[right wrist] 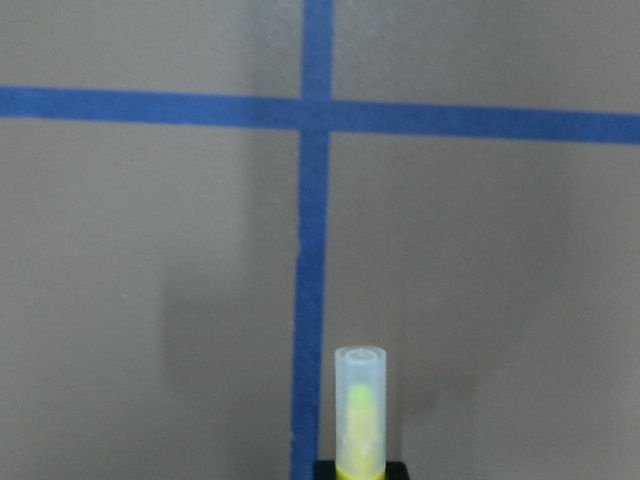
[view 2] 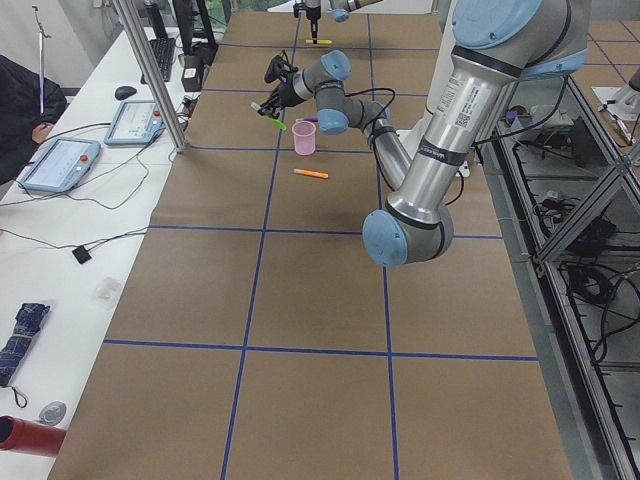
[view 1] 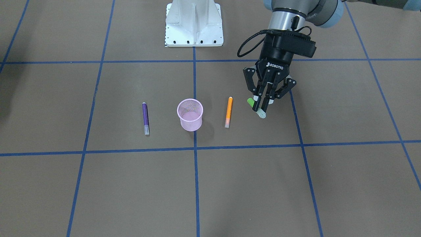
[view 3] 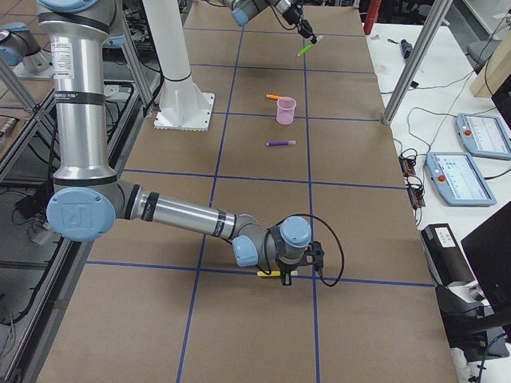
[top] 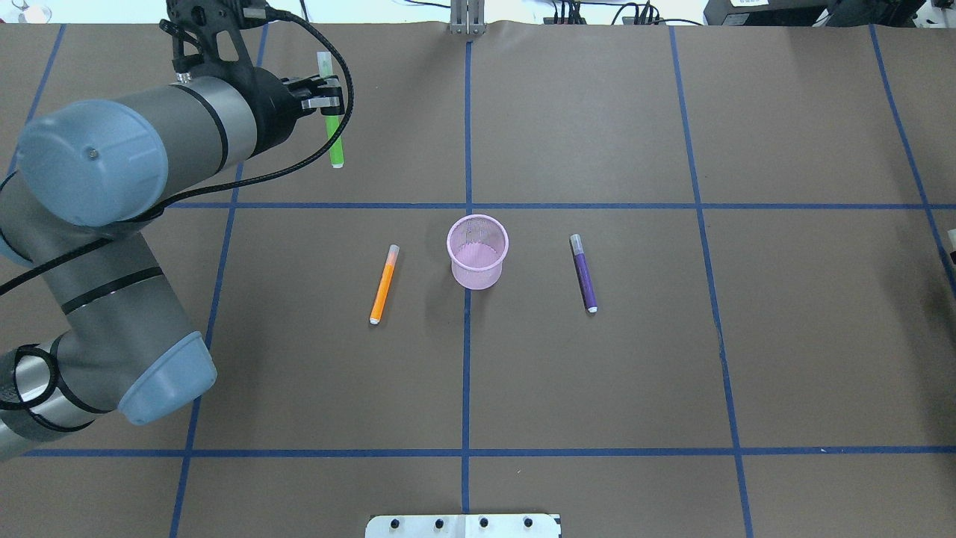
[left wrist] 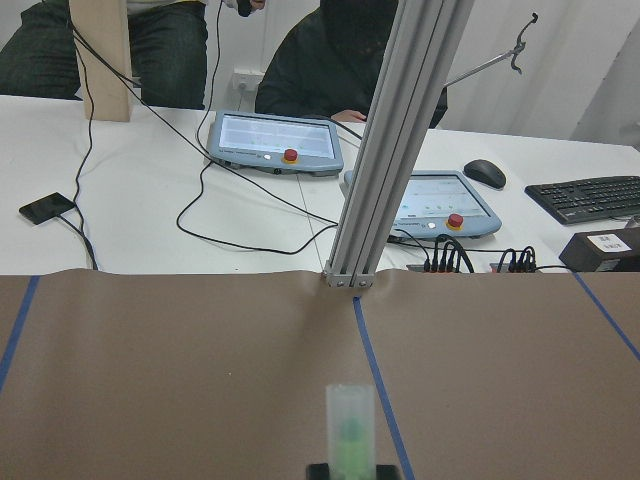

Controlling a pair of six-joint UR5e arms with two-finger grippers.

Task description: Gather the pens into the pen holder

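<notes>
Brown table (top: 672,373) gridded with blue tape. The left gripper (view 1: 261,107), raised near the far edge, pinches the green pen (top: 334,134) by its capped end, probably so the body can enter first. The right gripper (view 3: 281,270) sits low at the table's right end with the yellow pen (right wrist: 360,410) in its grip. The pink pen holder (top: 478,252) stands mid-table, flanked by the orange pen (top: 384,284) and purple pen (top: 583,273).

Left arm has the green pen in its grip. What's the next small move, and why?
Probably carry the left gripper across until the green pen hangs above the pen holder's open mouth. The gripper is shut on the pen and holds it off the table, but out past the orange pen, well aside of the holder, which stands upright and empty.
</notes>
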